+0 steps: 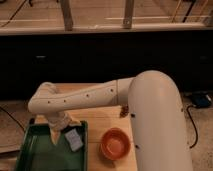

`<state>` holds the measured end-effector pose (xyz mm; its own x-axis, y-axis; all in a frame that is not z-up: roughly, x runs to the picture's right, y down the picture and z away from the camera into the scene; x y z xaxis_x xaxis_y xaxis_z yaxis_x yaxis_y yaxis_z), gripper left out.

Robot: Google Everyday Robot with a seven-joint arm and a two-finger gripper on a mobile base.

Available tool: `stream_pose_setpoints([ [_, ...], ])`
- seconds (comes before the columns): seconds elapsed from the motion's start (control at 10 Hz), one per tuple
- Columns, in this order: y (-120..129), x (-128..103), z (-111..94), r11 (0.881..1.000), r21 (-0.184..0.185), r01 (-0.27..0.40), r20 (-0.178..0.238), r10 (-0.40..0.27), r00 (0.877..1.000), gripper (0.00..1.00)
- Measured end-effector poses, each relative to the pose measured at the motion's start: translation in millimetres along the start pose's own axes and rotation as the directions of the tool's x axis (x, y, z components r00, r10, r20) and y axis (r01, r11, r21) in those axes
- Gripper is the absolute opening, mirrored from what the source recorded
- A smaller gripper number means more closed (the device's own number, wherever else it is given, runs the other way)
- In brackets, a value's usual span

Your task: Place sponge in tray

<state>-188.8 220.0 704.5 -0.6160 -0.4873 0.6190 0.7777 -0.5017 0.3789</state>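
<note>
The dark green tray (35, 152) lies on the wooden table at the lower left. The small pale blue-grey sponge (74, 140) sits tilted inside the tray, near its right rim. My gripper (62, 131) hangs at the end of the white arm, over the tray's upper right part, just above and left of the sponge. It does not touch the sponge.
A round orange bowl (116, 144) stands on the wooden table (105, 117) to the right of the tray. My thick white arm (155, 125) covers the table's right side. A dark counter front and a floor with cables lie behind.
</note>
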Motion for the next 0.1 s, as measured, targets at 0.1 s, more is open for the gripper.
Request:
stream_pose_setpoints([
  [0.1, 0.0, 0.0, 0.0, 1.000, 0.000, 0.000, 0.000, 0.000, 1.000, 0.80],
])
